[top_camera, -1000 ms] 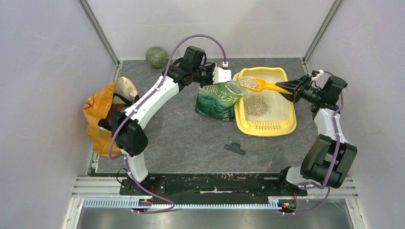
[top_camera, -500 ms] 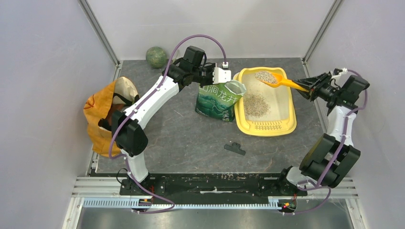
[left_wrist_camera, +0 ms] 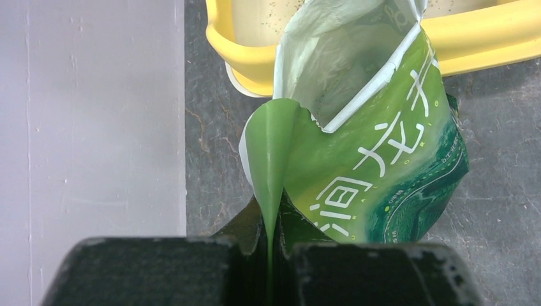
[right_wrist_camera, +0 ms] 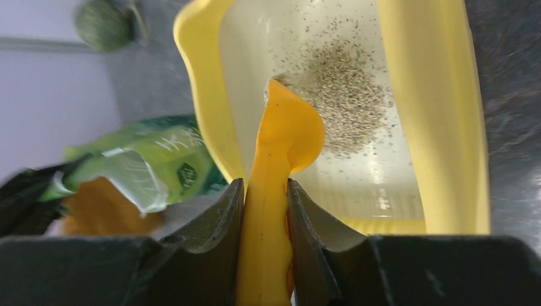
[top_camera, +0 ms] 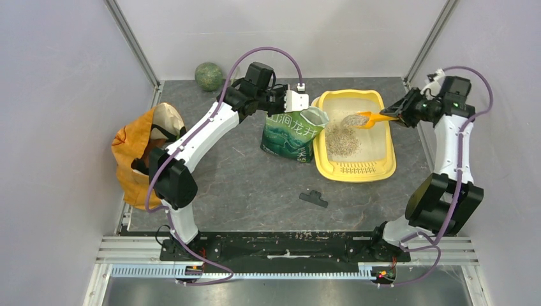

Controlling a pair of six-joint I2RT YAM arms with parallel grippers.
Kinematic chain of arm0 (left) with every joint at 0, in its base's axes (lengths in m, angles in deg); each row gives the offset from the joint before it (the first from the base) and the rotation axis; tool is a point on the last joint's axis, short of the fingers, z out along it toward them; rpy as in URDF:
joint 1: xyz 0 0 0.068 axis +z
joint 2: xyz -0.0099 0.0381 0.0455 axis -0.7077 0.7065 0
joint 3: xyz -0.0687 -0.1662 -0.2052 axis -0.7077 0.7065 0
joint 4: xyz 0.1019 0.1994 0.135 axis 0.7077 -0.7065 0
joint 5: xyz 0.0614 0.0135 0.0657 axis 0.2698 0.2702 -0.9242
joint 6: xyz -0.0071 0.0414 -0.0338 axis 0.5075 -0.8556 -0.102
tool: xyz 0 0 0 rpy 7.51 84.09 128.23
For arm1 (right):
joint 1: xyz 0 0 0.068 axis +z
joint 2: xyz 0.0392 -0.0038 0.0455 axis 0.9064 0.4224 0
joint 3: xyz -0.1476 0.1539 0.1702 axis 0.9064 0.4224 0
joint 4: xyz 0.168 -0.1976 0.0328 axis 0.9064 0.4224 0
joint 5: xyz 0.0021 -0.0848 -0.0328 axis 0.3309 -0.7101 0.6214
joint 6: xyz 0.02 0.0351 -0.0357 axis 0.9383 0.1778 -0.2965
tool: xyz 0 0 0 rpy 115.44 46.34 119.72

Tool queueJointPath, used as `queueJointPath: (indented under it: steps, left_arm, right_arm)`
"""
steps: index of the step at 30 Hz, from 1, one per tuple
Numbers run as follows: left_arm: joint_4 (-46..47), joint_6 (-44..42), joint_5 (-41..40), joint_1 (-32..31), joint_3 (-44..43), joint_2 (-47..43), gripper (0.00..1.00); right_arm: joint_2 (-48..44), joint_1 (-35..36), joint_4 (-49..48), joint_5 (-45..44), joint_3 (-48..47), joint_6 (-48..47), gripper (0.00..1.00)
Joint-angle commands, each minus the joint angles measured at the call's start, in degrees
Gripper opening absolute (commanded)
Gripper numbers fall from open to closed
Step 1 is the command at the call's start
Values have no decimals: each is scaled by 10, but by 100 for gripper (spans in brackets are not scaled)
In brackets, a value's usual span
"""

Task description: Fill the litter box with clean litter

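Over litter box [top_camera: 357, 176] at two o'clock, my right gripper [right_wrist_camera: 266, 188] clamps tipped orange scoop [right_wrist_camera: 290, 127], clean litter [right_wrist_camera: 348, 95] seemingly spilling; left gripper [left_wrist_camera: 268, 236] pinches green pouch [left_wrist_camera: 383, 172].

Green pouch [top_camera: 288, 135] against litter box [top_camera: 357, 176] left rim; near side open.

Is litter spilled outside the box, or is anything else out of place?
No spilled litter shows on the table around the litter box. Only a small black piece lies loose nearer the arms' bases; I cannot identify it.
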Motion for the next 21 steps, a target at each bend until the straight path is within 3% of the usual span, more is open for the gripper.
queueJointPath:
  steps: [1, 6, 12, 16, 21]
  left_arm:
    - [63, 19, -12, 7, 24, -34, 2]
    - [83, 38, -16, 9, 57, -57, 2]
    - [95, 57, -24, 13, 79, -76, 2]
    - [94, 71, -35, 16, 82, -85, 2]
    - [89, 78, -37, 29, 90, -108, 2]
  right_arm:
    - [-9, 69, 108, -155, -83, -174, 0]
    - [-23, 145, 137, -274, -112, -296, 0]
    - [-40, 203, 137, -338, -122, -386, 0]
    - [-32, 204, 152, -316, -150, -379, 0]
    - [-26, 204, 164, -227, -176, -335, 0]
